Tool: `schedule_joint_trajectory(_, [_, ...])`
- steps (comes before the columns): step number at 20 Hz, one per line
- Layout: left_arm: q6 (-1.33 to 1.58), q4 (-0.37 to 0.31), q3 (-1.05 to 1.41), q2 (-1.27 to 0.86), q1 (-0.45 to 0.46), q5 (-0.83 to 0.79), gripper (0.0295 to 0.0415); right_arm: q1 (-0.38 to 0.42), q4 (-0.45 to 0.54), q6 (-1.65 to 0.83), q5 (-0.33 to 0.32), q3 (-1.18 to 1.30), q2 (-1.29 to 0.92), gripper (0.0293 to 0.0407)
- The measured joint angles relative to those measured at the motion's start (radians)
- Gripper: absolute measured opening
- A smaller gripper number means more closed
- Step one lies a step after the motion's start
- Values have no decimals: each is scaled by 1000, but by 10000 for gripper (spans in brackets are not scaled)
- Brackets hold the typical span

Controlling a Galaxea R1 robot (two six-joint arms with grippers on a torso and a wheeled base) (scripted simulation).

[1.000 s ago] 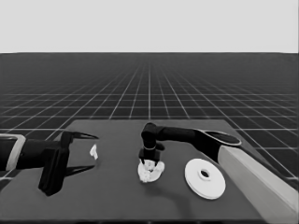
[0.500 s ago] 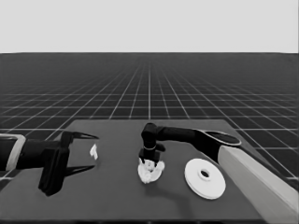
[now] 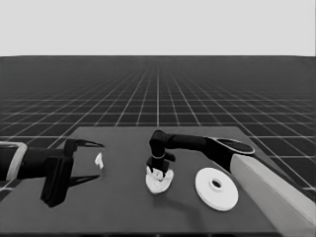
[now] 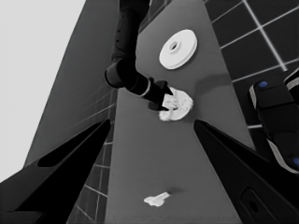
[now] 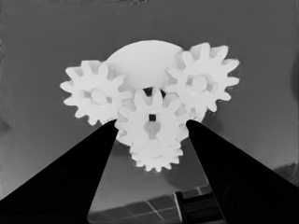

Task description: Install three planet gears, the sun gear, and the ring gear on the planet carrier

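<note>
Locate the right gripper (image 3: 159, 171) at mid-bench, lowered onto the smaller round part (image 3: 158, 182). Refer to the right wrist view for detail the head view does not resolve: four toothed gears clustered at that part, with one planet gear (image 5: 96, 95) on one side, a second (image 5: 202, 84) on the other, a third (image 5: 156, 157) partly covered, and the centre gear (image 5: 152, 122) overlapping all three. Note the right fingers (image 5: 84, 177) closed against opposite sides of the centre gear, grasping it. Find the larger round part (image 3: 216, 188) flat on the bench (image 3: 123, 212), apart from the cluster, toward the right arm. Find the left gripper (image 3: 94, 161) parked over the bench's left end, fingers spread and released, with the thin white piece (image 3: 99, 160) lying between them, not held. Consult the left wrist view alone for the dark machinery with blue lights (image 4: 275, 121) past the bench edge.
</note>
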Motion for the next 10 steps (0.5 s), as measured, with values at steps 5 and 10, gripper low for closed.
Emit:
schedule_joint_trajectory(5, [0,0,0,0,0,0,385,0,0,52,0,0,0,309])
schedule_joint_trajectory(10, [0,0,0,0,0,0,385,0,0,105,0,0,0,310])
